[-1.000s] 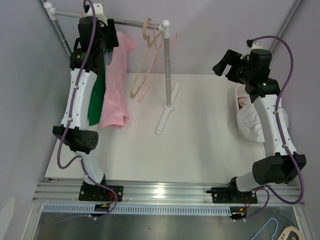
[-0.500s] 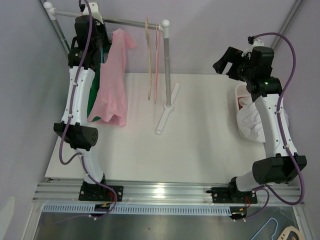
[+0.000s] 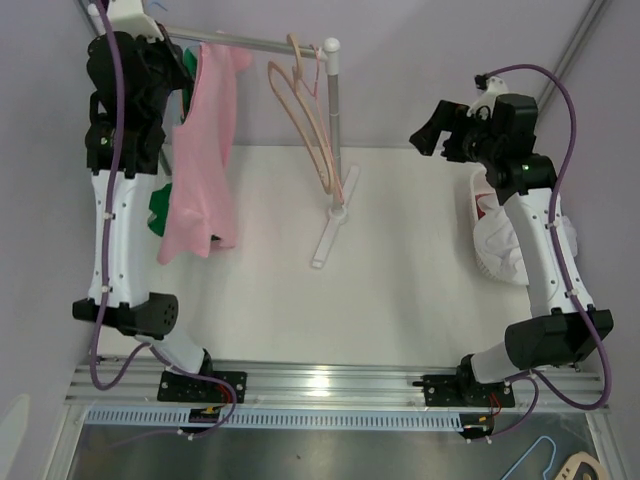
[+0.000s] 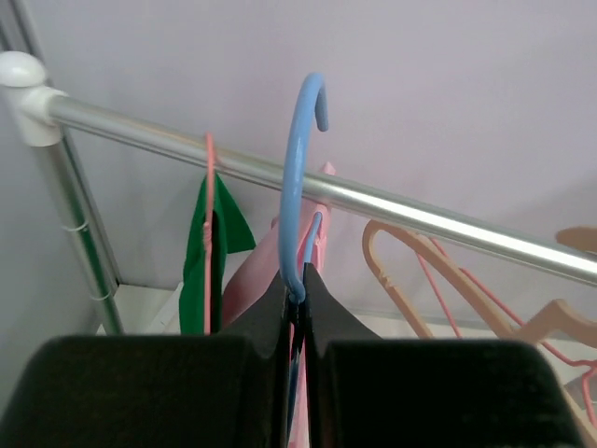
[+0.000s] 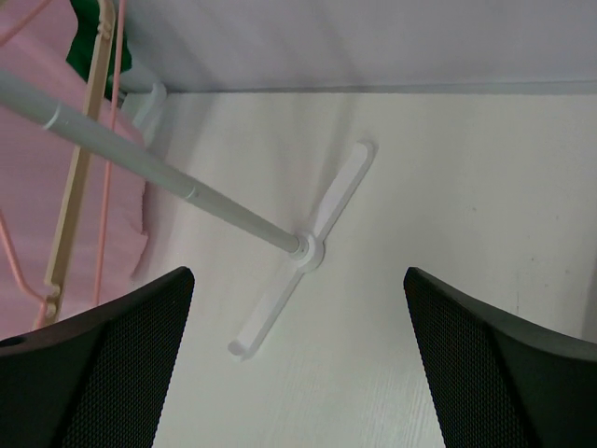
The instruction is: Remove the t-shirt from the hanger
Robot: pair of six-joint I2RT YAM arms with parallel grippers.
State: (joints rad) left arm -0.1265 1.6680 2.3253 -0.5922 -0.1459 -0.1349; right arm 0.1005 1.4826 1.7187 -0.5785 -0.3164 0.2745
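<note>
Fingers [image 4: 328,322] of left gripper [image 4: 297,289] pressed tight on neck of blue hanger [image 4: 297,187], hook crossing in front of rail [image 4: 420,210]. Pink t-shirt [image 3: 200,165] hanging just below that grip near rail's left end, beside green garment [image 4: 201,247]. Right gripper [image 3: 432,128] spread wide, holding nothing, above table [image 3: 400,280] near rack foot [image 5: 270,308].

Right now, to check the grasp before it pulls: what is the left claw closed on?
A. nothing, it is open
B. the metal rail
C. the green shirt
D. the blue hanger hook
D: in the left wrist view the left claw is pinched shut on the stem of the blue hanger hook.
</note>
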